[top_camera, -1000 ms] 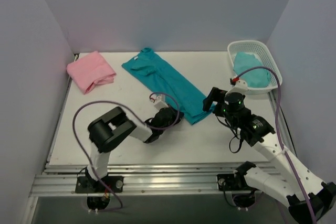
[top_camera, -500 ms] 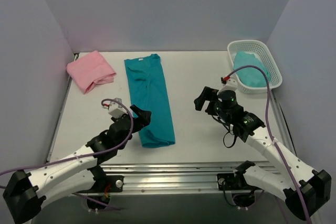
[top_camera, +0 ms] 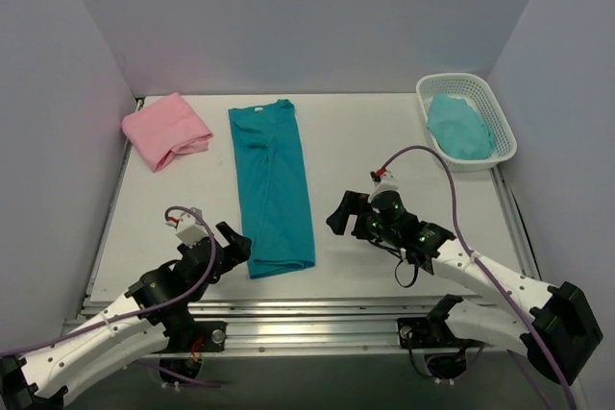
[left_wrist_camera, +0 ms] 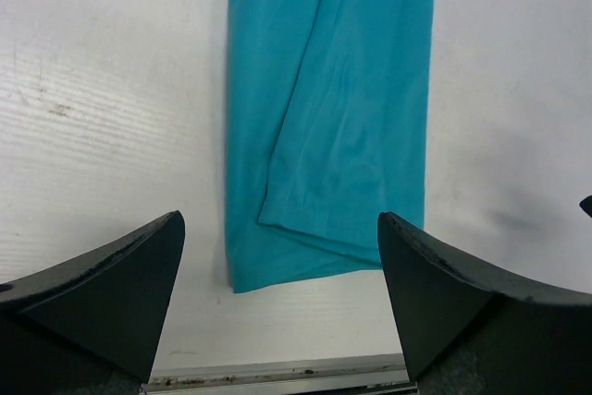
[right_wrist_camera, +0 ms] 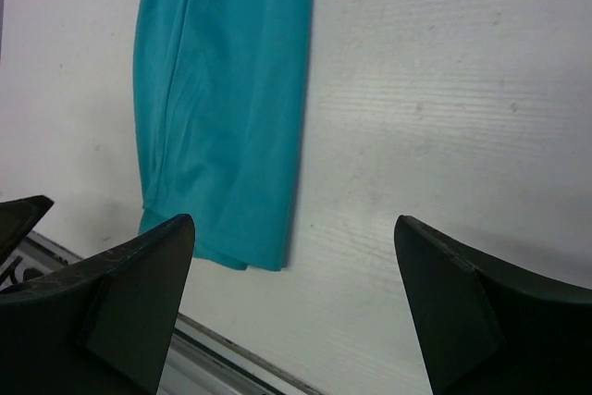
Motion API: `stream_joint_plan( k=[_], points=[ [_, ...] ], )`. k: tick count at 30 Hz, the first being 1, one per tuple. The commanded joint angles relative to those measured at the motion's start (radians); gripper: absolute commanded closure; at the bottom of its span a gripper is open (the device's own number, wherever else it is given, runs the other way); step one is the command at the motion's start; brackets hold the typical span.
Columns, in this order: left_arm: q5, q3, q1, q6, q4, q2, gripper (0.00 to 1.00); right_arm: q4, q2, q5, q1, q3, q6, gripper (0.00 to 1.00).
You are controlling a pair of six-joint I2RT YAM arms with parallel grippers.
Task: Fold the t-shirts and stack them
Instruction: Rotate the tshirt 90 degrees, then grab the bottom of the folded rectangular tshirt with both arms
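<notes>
Top view, teal t-shirt (top_camera: 274, 194): lies flat mid-desk as a long narrow strip, collar at the far end, hem close to the front edge. The sides are folded in, so a crosswise fold appears to remain.
Top view, pink t-shirt (top_camera: 165, 129): a folded bundle at the far left corner of the desk (top_camera: 384, 141), well apart from the teal one. It is likely the base for the stack.
Top view, basket (top_camera: 452, 78): stands at the far right corner and holds a crumpled pale teal cloth (top_camera: 459, 127).
Top view, left fingers (top_camera: 235, 242): spread wide and empty, just beside the strip's near left corner.
Top view, right fingers (top_camera: 338, 216): spread wide and empty, near the strip's right edge but apart from it. The two arms flank the hem, probably to take one corner each.
Left wrist view, left fingers (left_wrist_camera: 102, 293): parted with nothing gripped, framing the hem.
Left wrist view, teal t-shirt (left_wrist_camera: 328, 117): an upper layer overlaps the lower one along a slanting edge, and the hem is slightly uneven. A grasp here would need to catch every layer.
Right wrist view, right fingers (right_wrist_camera: 490, 312): parted and empty, clear of the cloth.
Right wrist view, teal t-shirt (right_wrist_camera: 222, 108): its near right corner shows between the fingers, and bare desk fills the right half.
</notes>
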Motion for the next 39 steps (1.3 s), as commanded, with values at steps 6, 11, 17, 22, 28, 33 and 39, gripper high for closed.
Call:
stream_joint_plan(
  k=[6,11,17,22,28,33,39],
  points=[
    [0.081,-0.12,-0.083,-0.125,0.001,0.045,0.06,0.185,0.08,-0.045,0.061,-0.08,0.101,0.23],
    [0.019,-0.142,-0.194,-0.234,0.016,0.129,0.06,0.303,0.234,-0.115,0.067,-0.117,0.124,0.25],
    [-0.037,-0.14,-0.268,-0.311,0.113,0.307,0.06,0.422,0.379,-0.158,0.092,-0.122,0.152,0.27],
    [-0.053,-0.157,-0.274,-0.324,0.202,0.356,0.06,0.435,0.409,-0.146,0.119,-0.117,0.157,0.38],
    [-0.07,-0.157,-0.278,-0.313,0.205,0.341,0.06,0.439,0.417,-0.143,0.124,-0.122,0.16,0.43],
    [-0.079,-0.154,-0.278,-0.314,0.219,0.367,0.06,0.47,0.437,-0.145,0.153,-0.119,0.176,0.5],
    [-0.079,-0.165,-0.278,-0.322,0.286,0.433,0.06,0.528,0.5,-0.134,0.216,-0.12,0.213,0.52]
  ],
)
